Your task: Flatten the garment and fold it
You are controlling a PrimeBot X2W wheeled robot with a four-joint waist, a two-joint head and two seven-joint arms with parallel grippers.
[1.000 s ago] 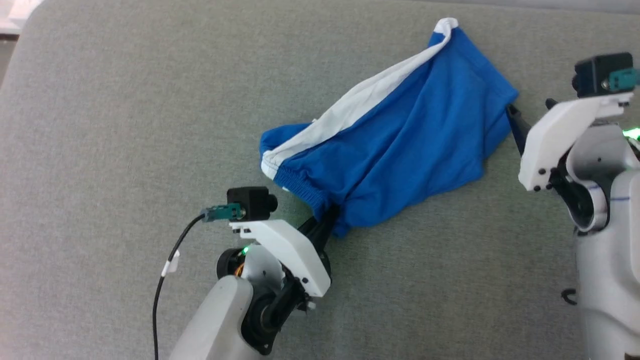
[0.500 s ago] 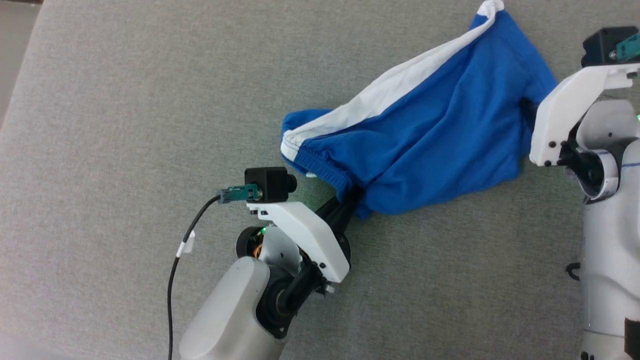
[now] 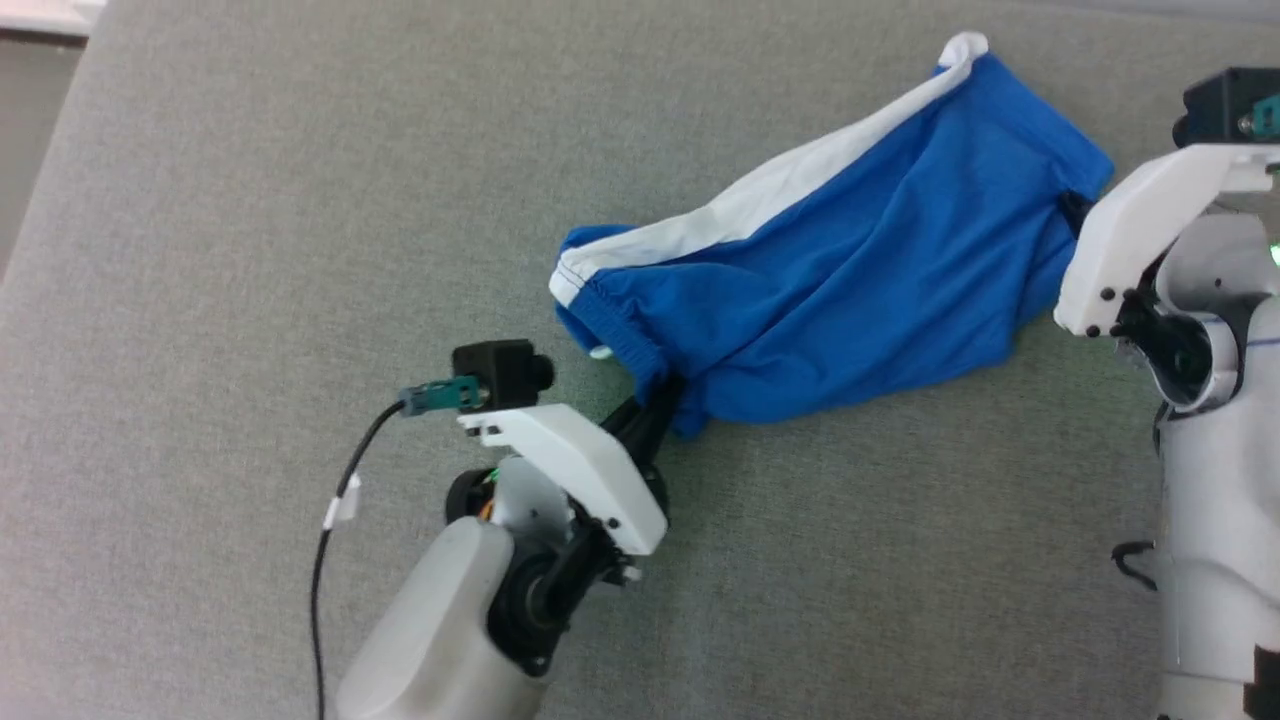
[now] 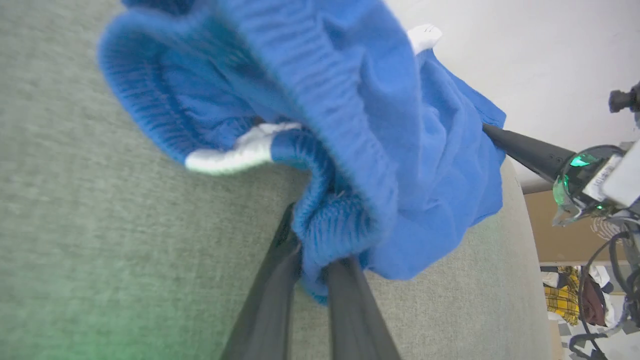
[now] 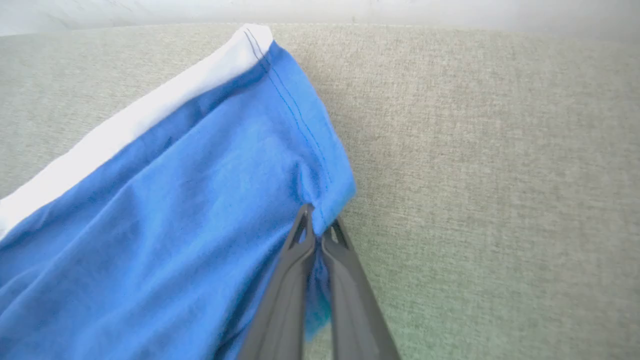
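Note:
The royal-blue garment [image 3: 840,290] with a white side band lies loosely between both grippers on the grey cushion. My left gripper [image 3: 665,395] is shut on its ribbed waistband corner at the lower left; in the left wrist view the fingers [image 4: 345,280] pinch the bunched garment [image 4: 360,165]. At the right, my right gripper [image 3: 1075,210] is shut on the leg hem. The right wrist view shows the fingertips [image 5: 307,225] closed over the garment [image 5: 175,225] at its stitched edge. The cloth lies in loose folds between them.
A grey fabric surface [image 3: 250,250] spreads on all sides, its left edge at the upper left corner. My left arm's cable [image 3: 330,540] hangs at the lower left. The right arm's white body [image 3: 1215,480] stands at the right edge.
The head camera has shifted between frames. My left gripper keeps its hold and my right gripper has closed on the garment, which still lies between them with little change in shape.

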